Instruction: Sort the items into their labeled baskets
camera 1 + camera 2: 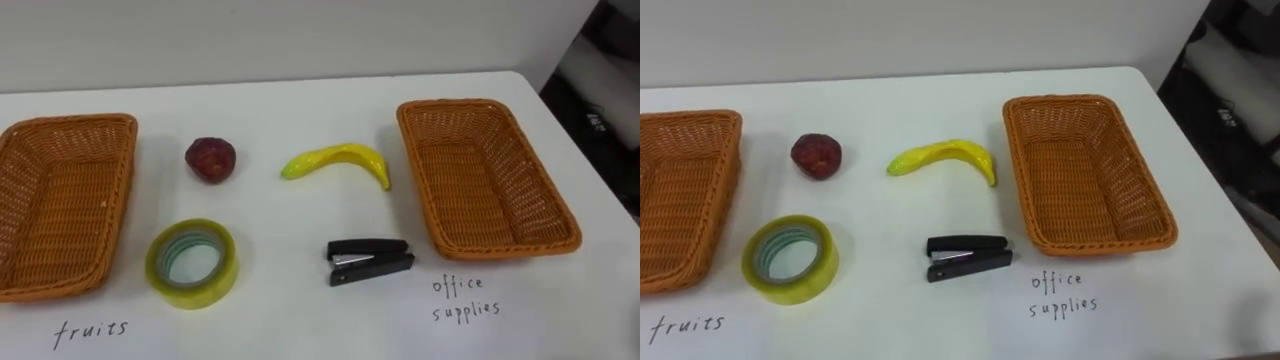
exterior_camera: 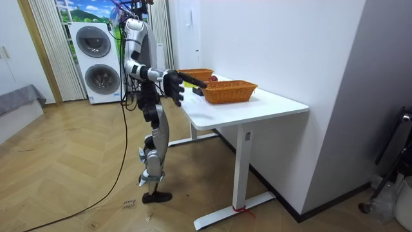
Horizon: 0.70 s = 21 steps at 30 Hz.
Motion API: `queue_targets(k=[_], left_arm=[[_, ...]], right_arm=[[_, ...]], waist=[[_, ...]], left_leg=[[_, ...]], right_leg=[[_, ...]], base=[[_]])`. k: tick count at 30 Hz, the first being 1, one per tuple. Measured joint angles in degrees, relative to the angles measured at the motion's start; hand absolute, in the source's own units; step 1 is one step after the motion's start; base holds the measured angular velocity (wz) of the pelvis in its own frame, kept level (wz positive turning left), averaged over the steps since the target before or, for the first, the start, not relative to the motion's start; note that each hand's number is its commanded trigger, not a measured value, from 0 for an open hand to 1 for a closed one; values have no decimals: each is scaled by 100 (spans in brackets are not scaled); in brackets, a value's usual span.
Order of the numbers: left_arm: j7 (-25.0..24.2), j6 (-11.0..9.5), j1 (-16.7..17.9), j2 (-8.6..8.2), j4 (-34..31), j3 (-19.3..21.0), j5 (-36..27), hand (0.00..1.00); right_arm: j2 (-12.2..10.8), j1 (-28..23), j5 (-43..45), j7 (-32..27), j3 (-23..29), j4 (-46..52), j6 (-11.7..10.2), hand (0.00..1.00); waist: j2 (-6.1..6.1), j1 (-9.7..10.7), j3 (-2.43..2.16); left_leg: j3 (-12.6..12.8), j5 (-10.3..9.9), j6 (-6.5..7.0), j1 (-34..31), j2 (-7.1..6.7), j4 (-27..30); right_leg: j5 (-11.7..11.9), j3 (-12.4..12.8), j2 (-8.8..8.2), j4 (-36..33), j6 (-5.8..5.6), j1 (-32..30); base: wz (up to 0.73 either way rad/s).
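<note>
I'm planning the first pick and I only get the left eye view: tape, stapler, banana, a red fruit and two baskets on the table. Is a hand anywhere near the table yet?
Observer: Yes. In the room view the right hand is raised at the near edge of the table. Its fingers are spread open and it holds nothing.
Operator: And where is the robot itself standing?
Observer: It stands upright at that same table edge, facing the baskets, with the stacked washing machines behind it.
</note>
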State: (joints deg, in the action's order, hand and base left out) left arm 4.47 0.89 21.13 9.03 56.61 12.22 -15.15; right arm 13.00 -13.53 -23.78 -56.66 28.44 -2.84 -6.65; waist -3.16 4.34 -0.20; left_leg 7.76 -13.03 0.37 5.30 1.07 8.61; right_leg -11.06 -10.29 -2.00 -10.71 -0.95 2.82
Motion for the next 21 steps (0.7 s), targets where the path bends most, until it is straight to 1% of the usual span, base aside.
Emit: queue_targets(k=[2,5,7,11,14,15,16,18,19,21], left_arm=[[7,-9,-8,0,15,0,6,0],[9,-84,-57,0,130,-9,-4,0],[18,-95,-140,15,362,-5,10,0],[19,-95,-155,52,503,-6,74,0],[12,-95,-154,60,531,-25,132,0],[7,-95,-154,67,534,-85,136,0],[3,-95,-154,70,534,-143,158,0],[-11,-92,-159,71,535,-190,245,0],[-24,-85,-159,71,535,-219,247,0],[-62,-86,-160,71,559,-232,247,0]], right_arm=[[3,4,204,17,0,205,-4,0],[20,97,617,-20,-4,412,-12,0],[89,128,931,-85,-7,674,-10,0],[207,138,1474,-43,-6,1067,-19,0],[263,403,1779,96,-15,1202,-25,0],[271,499,1913,140,-30,1248,-24,0],[278,584,2107,199,-62,1271,-20,0],[328,685,2356,286,-177,1326,-17,0],[370,761,2426,354,-254,1392,-13,0],[425,863,2432,487,-282,1517,-6,0]], waist=[[-9,-8,-4],[-31,-22,-3],[-44,-76,-5],[-86,-141,-2],[-128,-168,13],[-126,-171,21],[-155,-185,20],[-164,-202,23],[-169,-203,33],[-165,-269,40]], left_leg=[[-2,0,0,-22,-2,3],[-4,1,1,-57,0,10],[2,1,1,-51,0,10],[3,2,0,-48,4,14],[-2,2,0,-55,4,22],[-4,2,0,-53,4,31],[-6,2,0,-51,4,53],[-5,2,0,-55,6,74],[-5,2,0,-61,7,78],[-5,2,0,-55,8,78]], right_leg=[[-6,-1,-4,-4,-2,-60],[-2,2,0,-8,2,-90],[-2,5,1,-13,2,-82],[0,-1,3,-6,4,-70],[2,-25,-4,-9,5,-42],[2,-29,-6,-9,6,-37],[2,-49,-12,-6,6,-51],[2,-56,-12,-8,6,-68],[2,-60,-12,-8,7,-73],[5,-60,-12,-9,10,-65]], base=[[0],[0],[0],[0],[1],[4],[5],[2],[0],[0]])
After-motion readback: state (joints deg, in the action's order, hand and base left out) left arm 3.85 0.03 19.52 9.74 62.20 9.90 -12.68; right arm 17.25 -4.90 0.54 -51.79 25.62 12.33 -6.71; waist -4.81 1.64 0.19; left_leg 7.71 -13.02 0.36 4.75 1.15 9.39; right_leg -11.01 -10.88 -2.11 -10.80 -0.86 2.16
